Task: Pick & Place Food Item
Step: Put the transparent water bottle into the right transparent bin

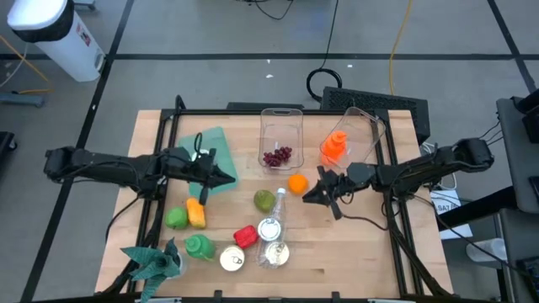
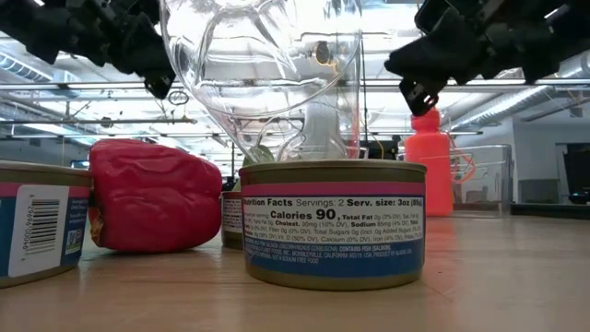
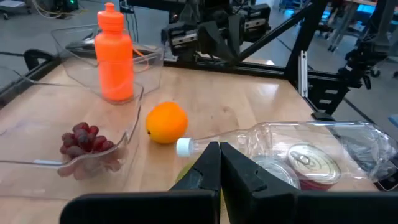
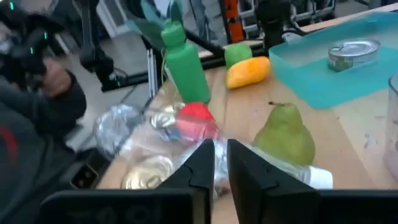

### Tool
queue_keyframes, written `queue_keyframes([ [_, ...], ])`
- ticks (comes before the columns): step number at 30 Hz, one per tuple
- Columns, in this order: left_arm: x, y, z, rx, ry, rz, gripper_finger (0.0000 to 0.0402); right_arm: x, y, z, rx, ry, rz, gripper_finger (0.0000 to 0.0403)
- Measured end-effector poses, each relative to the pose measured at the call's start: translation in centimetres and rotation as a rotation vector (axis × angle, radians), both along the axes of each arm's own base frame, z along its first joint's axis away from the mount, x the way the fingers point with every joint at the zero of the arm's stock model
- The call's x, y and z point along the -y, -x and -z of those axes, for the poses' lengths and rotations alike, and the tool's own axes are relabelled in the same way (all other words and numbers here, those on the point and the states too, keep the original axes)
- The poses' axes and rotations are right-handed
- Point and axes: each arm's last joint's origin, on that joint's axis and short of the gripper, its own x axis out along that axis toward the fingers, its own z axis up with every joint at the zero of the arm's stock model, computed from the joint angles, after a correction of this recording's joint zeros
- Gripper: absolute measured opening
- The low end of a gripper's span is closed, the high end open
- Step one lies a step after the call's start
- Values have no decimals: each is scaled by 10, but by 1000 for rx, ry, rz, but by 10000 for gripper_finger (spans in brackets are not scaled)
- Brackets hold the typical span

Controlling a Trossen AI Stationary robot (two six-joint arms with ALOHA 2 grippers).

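Hovering just beside the round orange fruit (image 1: 296,183) on the wooden bench (image 1: 362,252), the right gripper (image 1: 321,193) is holding nothing with fingers nearly pressed together, so it probably needs spreading before descending squarely over the fruit.

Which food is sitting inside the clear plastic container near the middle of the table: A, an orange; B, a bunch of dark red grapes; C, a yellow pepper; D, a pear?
B: the high view shows the grapes inside the clear container, while the orange and pear lie on the bare tabletop outside it.
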Motion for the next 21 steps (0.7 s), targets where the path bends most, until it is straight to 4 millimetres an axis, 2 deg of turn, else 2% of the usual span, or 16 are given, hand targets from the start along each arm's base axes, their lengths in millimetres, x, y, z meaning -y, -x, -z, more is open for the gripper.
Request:
queue_keyframes([
  [3, 0, -1, 1, -2, 3, 0, 12, -3, -2, -1, 27, -6, -8, 57],
  [7, 0, -1, 1, -7, 14, -3, 12, -6, -4, 2, 43, 198, -37, 93],
  [12, 0, -1, 1, -10, 36, -8, 3, 9, -18, -8, -177, 465, 91, 132],
  [16, 0, -1, 1, -13, 64, -14, 11, 26, -34, -24, -273, 643, -20, 142],
  [19, 0, -1, 2, -22, 81, -21, 15, 35, -44, -33, -233, 788, -146, 139],
  [21, 0, -1, 2, -24, 94, -25, 14, 41, -46, -32, -236, 854, -219, 138],
])
